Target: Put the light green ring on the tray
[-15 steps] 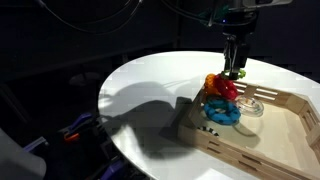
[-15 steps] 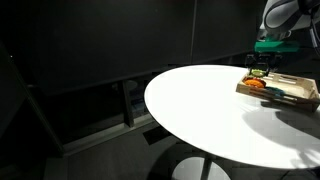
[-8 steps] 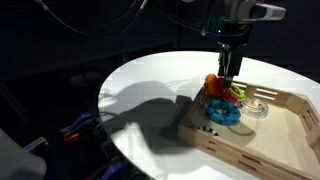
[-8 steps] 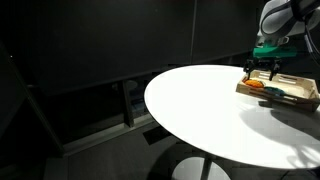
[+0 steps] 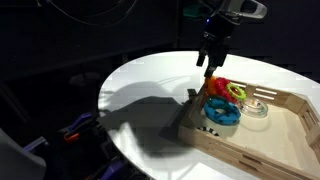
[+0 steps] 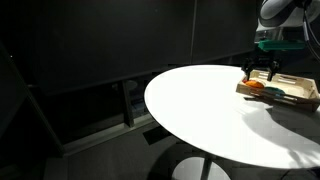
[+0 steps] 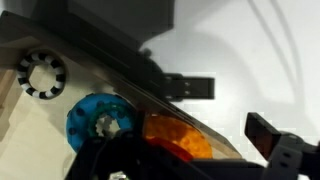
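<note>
A round white surface (image 5: 150,90) fills part of both exterior views, set in a dark room. On its right side sits the tray (image 5: 272,152), a shallow box of pale wood with raised walls, its near-left corner casting a shadow on the surface.

The robot arm comes down from above. Its hand (image 5: 209,64) hangs over the rings at the tray's left end, touching nothing. In the wrist view the two dark fingers (image 7: 190,87) stand well apart, spread wide with nothing between them, and the white surface shows in the gap.

The rings are bunched in the tray's left end. A blue ring (image 5: 221,113) lies flat nearest the left wall. Behind it is a red ring (image 5: 217,89). The light green ring (image 5: 237,92) rests inside the tray against the right side of the red one, on top of the pile. A pale ring (image 5: 258,110) lies just right of the blue one. The wrist view also shows an orange ring (image 7: 178,137) beside the blue ring.
</note>
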Available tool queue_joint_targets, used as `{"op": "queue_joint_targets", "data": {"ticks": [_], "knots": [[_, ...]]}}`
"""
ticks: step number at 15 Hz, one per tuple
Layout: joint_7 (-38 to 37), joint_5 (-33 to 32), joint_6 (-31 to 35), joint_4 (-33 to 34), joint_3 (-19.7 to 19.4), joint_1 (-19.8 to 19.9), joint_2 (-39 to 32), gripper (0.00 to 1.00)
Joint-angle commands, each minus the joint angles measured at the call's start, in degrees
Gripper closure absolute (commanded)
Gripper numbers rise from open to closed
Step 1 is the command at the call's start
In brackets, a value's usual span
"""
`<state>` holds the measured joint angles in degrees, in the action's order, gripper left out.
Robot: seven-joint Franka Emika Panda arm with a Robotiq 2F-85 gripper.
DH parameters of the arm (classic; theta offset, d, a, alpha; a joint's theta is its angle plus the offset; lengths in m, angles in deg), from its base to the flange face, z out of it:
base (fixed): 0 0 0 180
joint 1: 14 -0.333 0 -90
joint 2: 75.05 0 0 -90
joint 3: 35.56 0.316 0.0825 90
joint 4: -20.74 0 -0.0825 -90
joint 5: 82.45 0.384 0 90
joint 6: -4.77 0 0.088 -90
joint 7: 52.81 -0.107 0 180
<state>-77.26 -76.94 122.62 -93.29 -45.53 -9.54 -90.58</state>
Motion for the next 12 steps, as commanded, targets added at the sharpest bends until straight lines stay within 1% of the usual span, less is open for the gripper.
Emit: {"op": "queue_joint_targets", "data": {"ticks": [1,5,9,12], "knots": [[6.5,-0.2,-6.9,0.0,1.4,0.6,4.3,0.00],[10.3,-2.1,-10.9,-0.9,2.6,-0.2,8.9,0.00],[14.8,-5.3,-8.9,-2.8,4.1,-0.9,13.6,0.00],[17.6,-6.6,-8.0,-4.3,5.1,-1.1,16.7,0.00]]}}
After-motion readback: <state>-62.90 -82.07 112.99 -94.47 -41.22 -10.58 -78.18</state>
